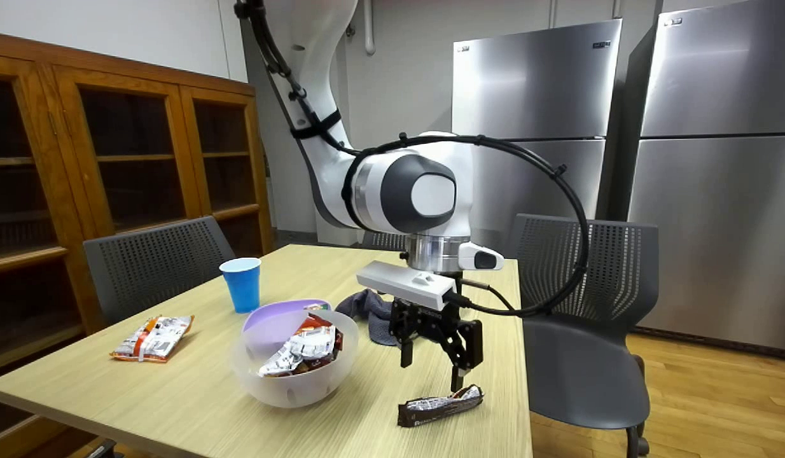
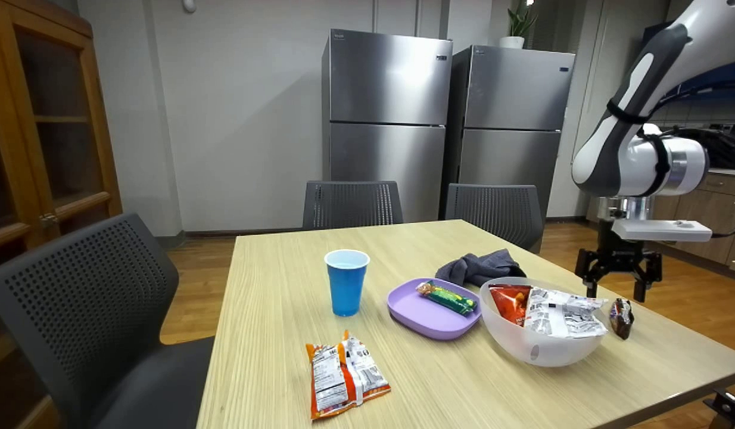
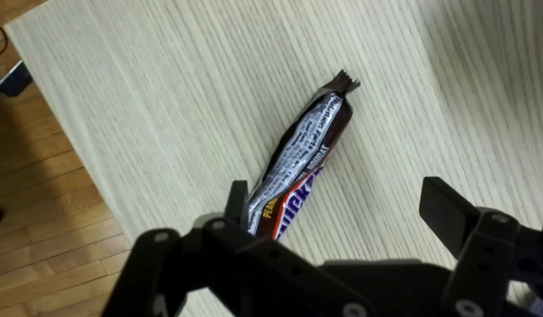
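Two stainless-steel top-freezer refrigerators (image 2: 385, 155), bright reflections on doors (image 1: 532, 92). Pale grey wall (image 2: 242, 89) behind. Glass-fronted wooden cabinet (image 1: 81, 159). Grey perforated-back chairs (image 1: 166, 264) around light wood-grain table (image 2: 281, 274). Wood-strip floor (image 1: 717, 375). White-potted plant (image 2: 516, 28) showing above one refrigerator.

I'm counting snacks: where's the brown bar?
In an exterior view, the brown bar lies just right of bottom centre on the table, right of the bowl, below the open jaws.

Bare tabletop (image 3: 135, 110) around the wrapped bar (image 3: 300, 163); nearest obstacle, the frosted bowl (image 1: 291, 391) alongside.
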You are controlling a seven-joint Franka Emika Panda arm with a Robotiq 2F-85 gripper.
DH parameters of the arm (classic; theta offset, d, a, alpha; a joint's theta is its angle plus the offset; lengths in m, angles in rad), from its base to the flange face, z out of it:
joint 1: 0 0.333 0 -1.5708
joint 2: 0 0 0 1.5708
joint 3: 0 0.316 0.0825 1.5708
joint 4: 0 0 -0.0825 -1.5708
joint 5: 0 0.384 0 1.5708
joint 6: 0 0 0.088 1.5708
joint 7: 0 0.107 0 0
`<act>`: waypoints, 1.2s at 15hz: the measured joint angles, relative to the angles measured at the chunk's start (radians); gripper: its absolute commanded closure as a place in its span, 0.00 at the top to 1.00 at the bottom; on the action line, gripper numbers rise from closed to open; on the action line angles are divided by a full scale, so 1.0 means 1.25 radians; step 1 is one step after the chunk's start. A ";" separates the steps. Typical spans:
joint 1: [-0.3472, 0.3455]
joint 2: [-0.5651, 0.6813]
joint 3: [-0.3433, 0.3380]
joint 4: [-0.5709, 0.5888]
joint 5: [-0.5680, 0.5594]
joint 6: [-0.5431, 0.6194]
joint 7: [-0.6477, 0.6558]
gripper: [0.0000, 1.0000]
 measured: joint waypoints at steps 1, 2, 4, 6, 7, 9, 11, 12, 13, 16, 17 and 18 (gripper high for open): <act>0.000 0.002 0.001 0.001 0.001 0.000 0.003 1.00; 0.000 0.003 0.001 0.001 0.001 0.000 0.004 1.00; 0.000 0.003 0.001 0.002 0.002 0.000 0.005 1.00; 0.000 0.003 0.001 0.003 0.003 0.000 0.005 1.00; 0.000 0.003 0.001 0.003 0.003 0.000 0.005 1.00; 0.000 0.004 0.001 0.002 0.002 0.000 0.005 1.00; -0.001 0.003 -0.004 -0.002 0.002 0.000 0.005 1.00; -0.002 0.003 -0.008 -0.004 0.002 0.000 0.005 1.00; -0.004 0.002 -0.013 -0.008 0.002 0.000 0.005 1.00; -0.019 -0.002 -0.023 -0.017 0.002 0.000 0.004 1.00; -0.026 -0.003 -0.024 -0.020 0.002 0.000 0.004 1.00; -0.032 -0.003 -0.024 -0.022 0.002 0.000 0.003 1.00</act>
